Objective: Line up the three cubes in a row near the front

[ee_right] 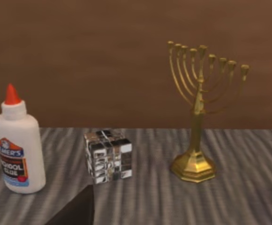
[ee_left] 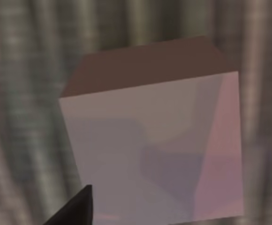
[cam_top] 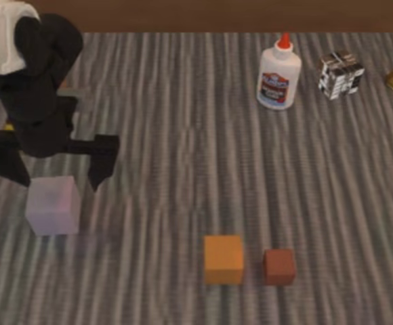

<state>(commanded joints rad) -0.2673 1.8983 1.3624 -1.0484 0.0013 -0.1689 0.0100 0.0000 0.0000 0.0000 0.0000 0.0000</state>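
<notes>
- Now the left tool [cam_top: 55, 177] hovers spread wide over the lilac cube [cam_top: 53, 205] at the surface's left, gripping nothing.
- Descending off-centre could knock it askew, away from the orange cube [cam_top: 223, 258] and red cube [cam_top: 279, 266].

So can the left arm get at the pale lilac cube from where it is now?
Probably yes. The left gripper hovers open just behind the pale lilac cube, jaws spread wider than it, and nothing lies between them. The orange cube sits well off to the right.
</notes>
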